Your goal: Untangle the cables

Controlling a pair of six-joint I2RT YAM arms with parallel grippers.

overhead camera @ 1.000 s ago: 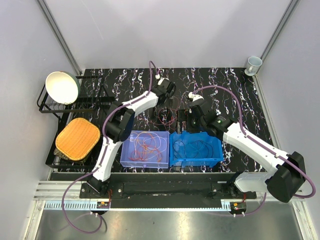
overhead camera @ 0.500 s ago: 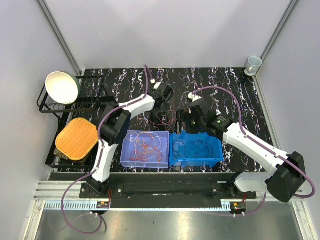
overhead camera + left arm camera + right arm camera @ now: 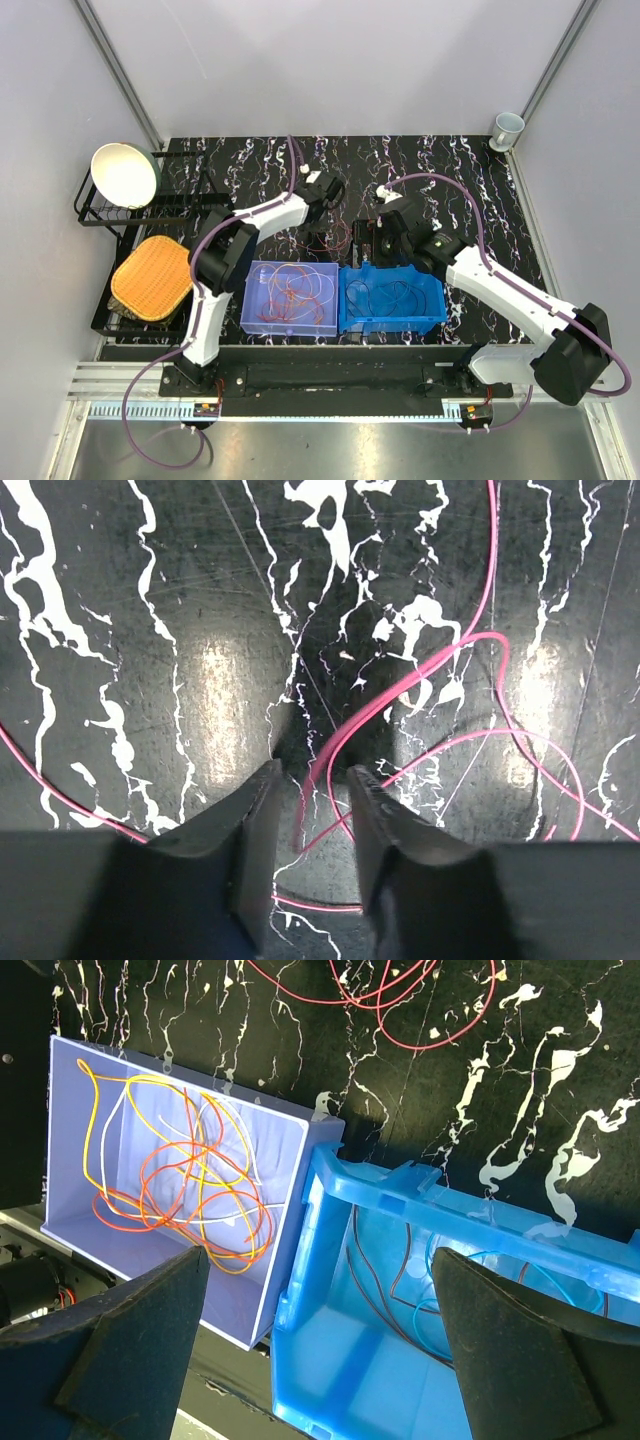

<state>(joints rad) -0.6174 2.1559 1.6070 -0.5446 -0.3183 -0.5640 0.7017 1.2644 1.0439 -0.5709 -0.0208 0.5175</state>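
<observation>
1. My left gripper (image 3: 310, 830) is down on the tabletop (image 3: 120, 660) just behind the lavender bin (image 3: 392, 326). Jaws are narrowed but not closed, straddling several strands of the red cable (image 3: 400, 695); the pads do not look to be pinching it yet
2. My right gripper (image 3: 320, 1360) hangs over the blue bin, jaws spread wide, holding nothing
3. Where the cables (image 3: 332, 236) lie: red loops loose on the tabletop behind the lavender bin; orange, yellow and white cables (image 3: 190, 1190) coiled in the lavender bin (image 3: 70, 1140) that touches the blue bin's left side; dark and blue cables (image 3: 392, 1280) inside the blue bin itself
4. Handling, judged: thin, very light, limp wire. The smooth jacket will likely slip through a loose pinch, and loops will drag neighbours wherever they cross
5. Hold point, judged: a single free run of strand clear of any crossing, pinched fully, then lifted slowly
</observation>
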